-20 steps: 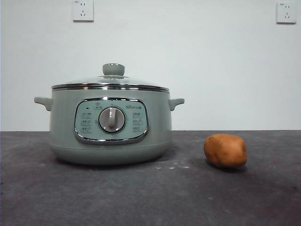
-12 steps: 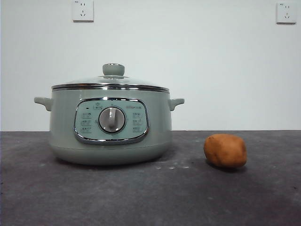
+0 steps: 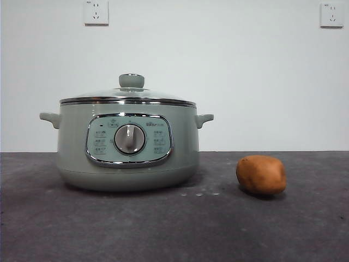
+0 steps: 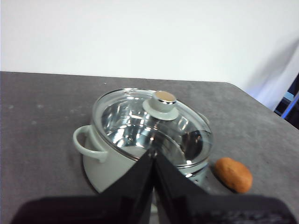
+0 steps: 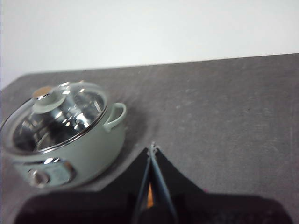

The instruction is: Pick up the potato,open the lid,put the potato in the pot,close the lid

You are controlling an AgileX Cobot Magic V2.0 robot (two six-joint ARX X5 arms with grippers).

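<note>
The pale green pot [image 3: 72, 147] stands left of centre on the dark table, its dial facing the front view. The glass lid [image 3: 131, 81] sits shut on the pot, knob up. The orange-brown potato [image 3: 261, 174] lies on the table to the pot's right, apart from it. No arm shows in the front view. My left gripper [image 4: 153, 151] is shut and empty, hovering above and short of the lid [image 4: 160, 103], with the potato [image 4: 233, 174] off to one side. My right gripper [image 5: 152, 149] is shut, with an orange sliver of potato [image 5: 149, 197] showing between its jaws below; the pot [image 5: 93, 149] is beside it.
The grey table [image 3: 174, 229] runs back to a white wall with two sockets [image 3: 96, 11] [image 3: 331, 14]. In the left wrist view the table's corner [image 4: 233, 86] drops off beyond the pot.
</note>
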